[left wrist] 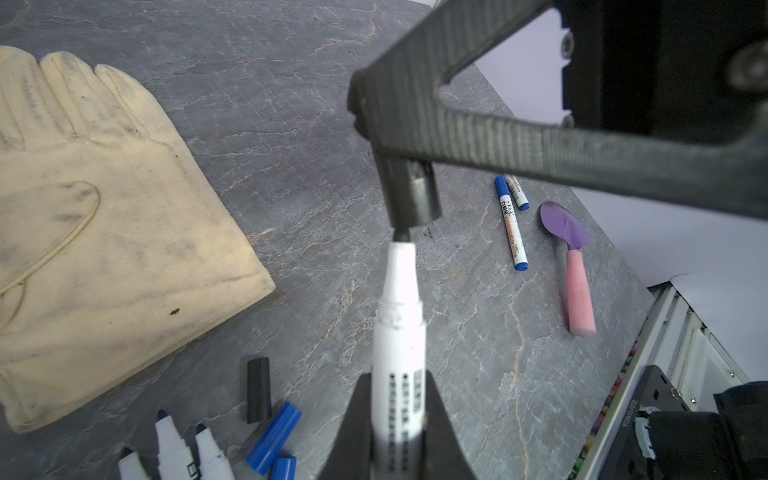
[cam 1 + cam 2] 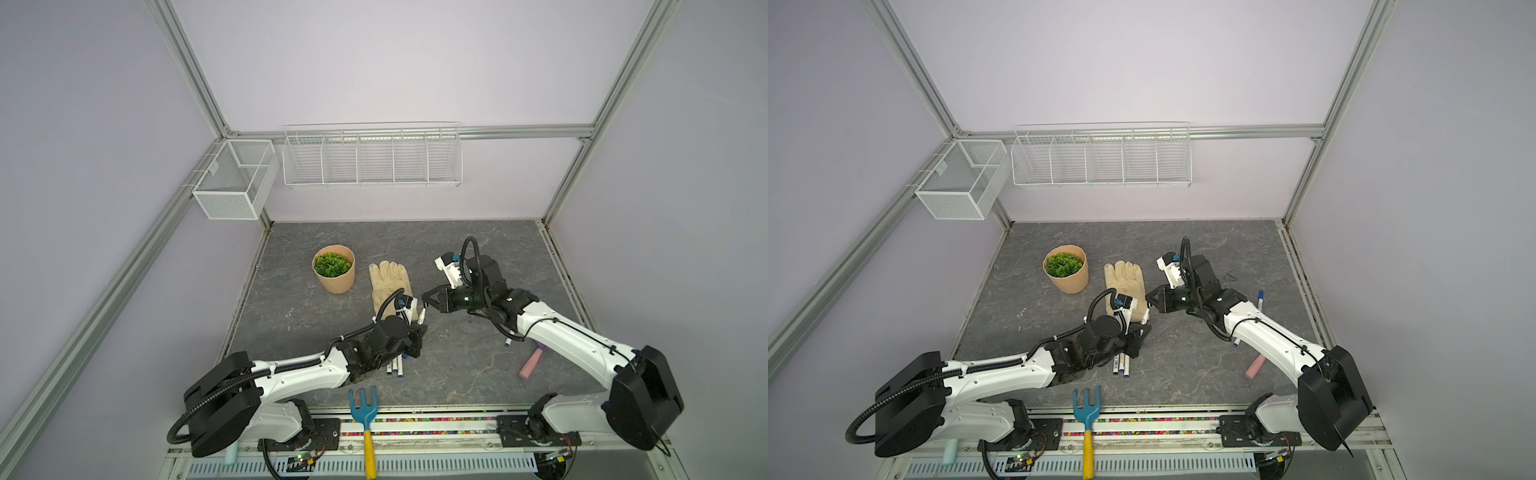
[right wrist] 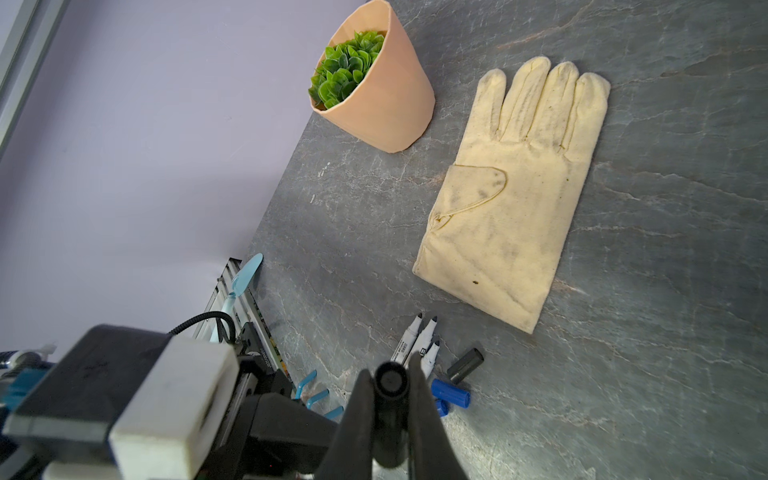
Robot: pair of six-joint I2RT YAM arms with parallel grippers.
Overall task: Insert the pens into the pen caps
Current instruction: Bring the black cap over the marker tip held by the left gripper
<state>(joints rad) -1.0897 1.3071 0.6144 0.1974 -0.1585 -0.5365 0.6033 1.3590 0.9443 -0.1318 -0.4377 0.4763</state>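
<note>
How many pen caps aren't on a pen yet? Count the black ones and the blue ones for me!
Black plastic pen caps: 2, one lying loose, one held by the right gripper.
Blue plastic pen caps: 2, both lying loose, the second beside the first.
Total: 4

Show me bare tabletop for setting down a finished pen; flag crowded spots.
Free: the front middle of the table, between the loose pens and the trowel; also the strip behind the pot and glove. Crowded: caps and pens by the glove's cuff.
</note>
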